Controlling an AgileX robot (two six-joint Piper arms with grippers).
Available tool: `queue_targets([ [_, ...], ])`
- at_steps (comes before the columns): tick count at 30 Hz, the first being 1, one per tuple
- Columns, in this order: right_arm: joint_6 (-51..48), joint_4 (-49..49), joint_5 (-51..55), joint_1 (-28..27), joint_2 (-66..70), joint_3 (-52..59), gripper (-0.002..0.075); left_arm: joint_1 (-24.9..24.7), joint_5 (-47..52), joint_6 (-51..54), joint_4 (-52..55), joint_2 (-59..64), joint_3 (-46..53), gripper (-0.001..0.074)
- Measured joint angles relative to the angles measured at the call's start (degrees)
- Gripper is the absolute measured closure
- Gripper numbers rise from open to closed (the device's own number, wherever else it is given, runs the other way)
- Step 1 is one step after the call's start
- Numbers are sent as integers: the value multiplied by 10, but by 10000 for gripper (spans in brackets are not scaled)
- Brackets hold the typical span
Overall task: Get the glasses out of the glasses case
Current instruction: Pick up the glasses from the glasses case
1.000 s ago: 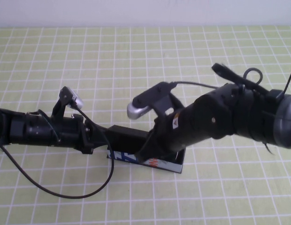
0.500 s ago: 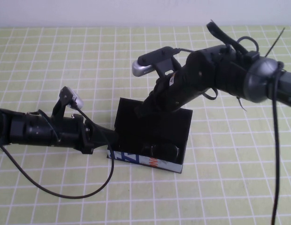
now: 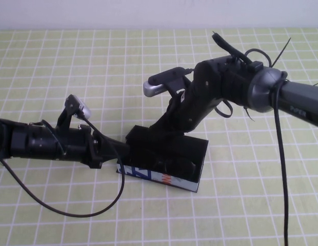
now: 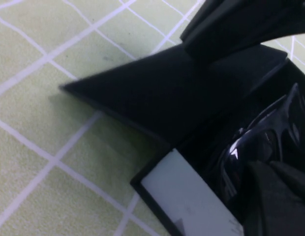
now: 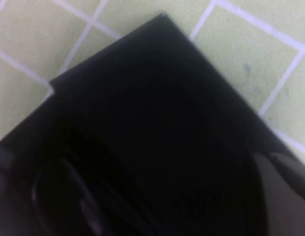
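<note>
The glasses case (image 3: 159,176) lies open near the table's middle, its white printed strip facing me and its black lid (image 3: 192,146) raised behind. The black glasses (image 3: 180,165) lie inside. My left gripper (image 3: 118,156) is at the case's left end and shut. In the left wrist view the glasses (image 4: 260,142) lie in the case (image 4: 187,194) under the raised lid (image 4: 157,93), beside one finger (image 4: 283,196). My right gripper (image 3: 148,134) is at the lid's middle. The right wrist view shows the lid's black inside (image 5: 157,113).
A green cloth with a white grid (image 3: 72,61) covers the table. A black cable (image 3: 61,209) loops from the left arm over the front left. The right arm (image 3: 251,89) reaches in from the right above the cloth.
The lid was only partly open a second ago and now stands open, swung up by my right gripper. The right arm has moved down and away from me. The glasses have come into view. The left arm has not moved.
</note>
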Motion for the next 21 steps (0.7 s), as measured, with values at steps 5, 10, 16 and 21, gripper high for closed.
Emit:
queue_targets([
  [5, -19, 2, 31, 0, -47, 0, 742, 0, 7, -5, 3, 0, -3, 739],
  [10, -66, 15, 77, 4, -103, 0, 742, 0, 33, -59, 7, 0, -36, 739],
  [16, -194, 30, 157, 37, -125, 0, 741, 0, 33, -188, 33, 1, -96, 739],
  [21, -283, 45, 189, 55, -117, 0, 669, 0, 33, -274, 85, 19, -157, 739],
])
